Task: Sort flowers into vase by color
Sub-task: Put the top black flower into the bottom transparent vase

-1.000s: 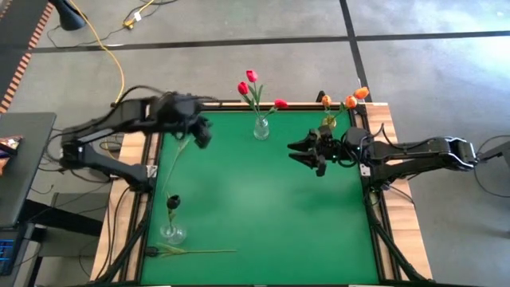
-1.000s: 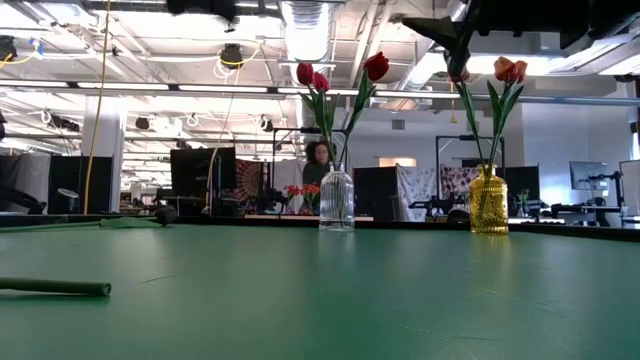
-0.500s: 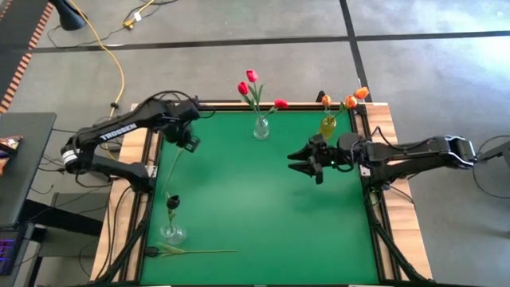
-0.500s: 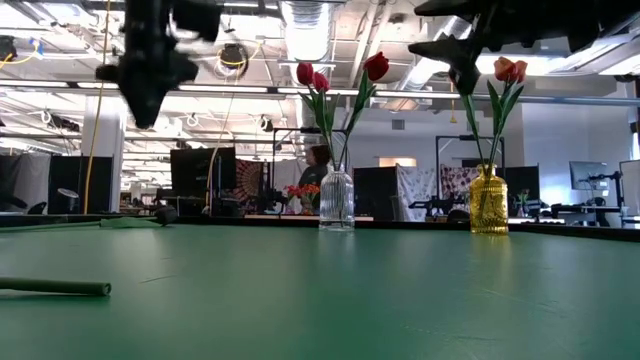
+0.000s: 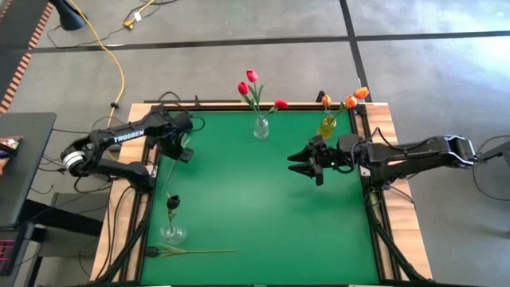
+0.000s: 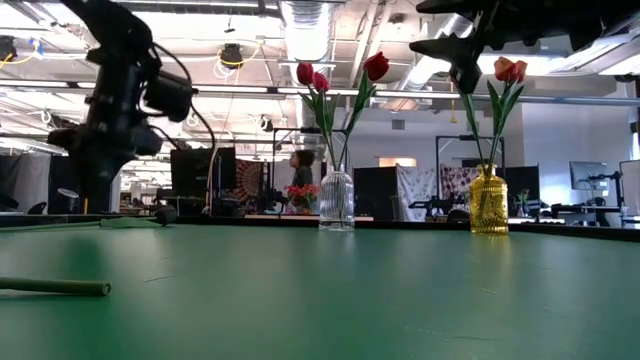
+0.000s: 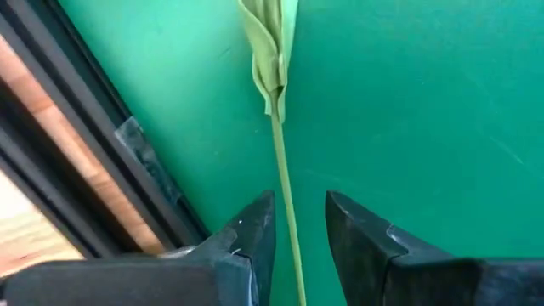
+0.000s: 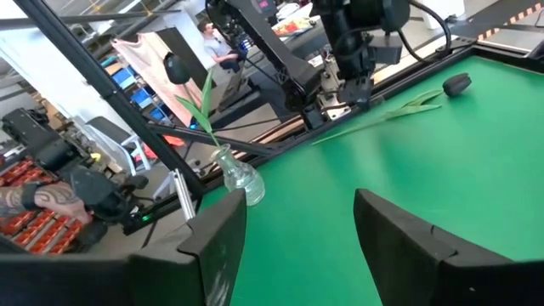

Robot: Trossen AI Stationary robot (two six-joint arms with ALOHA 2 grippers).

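A dark-headed tulip lies flat on the green table along its left edge. Its bud (image 8: 456, 83) points to the far side, its stem (image 5: 173, 177) to the near side. My left gripper (image 7: 299, 204) is open and low over it, one finger on each side of the stem (image 7: 280, 161); I see no touch. A second dark tulip (image 5: 173, 202) stands in a clear vase (image 5: 171, 233) at the near left. My right gripper (image 5: 307, 159) is open and empty above the table, near the yellow vase (image 5: 328, 125) holding orange tulips (image 5: 351, 101).
Red tulips (image 5: 252, 76) stand in a clear vase (image 5: 261, 127) at the far middle. Another flower (image 5: 191, 252) lies flat along the near left edge. The table's black frame rail (image 7: 93, 195) runs close beside my left gripper. The middle of the table is bare green.
My left gripper has come down from high over the far left of the table and moved toward the left edge, ending low over the lying tulip's stem. The lying tulip has stayed where it was.
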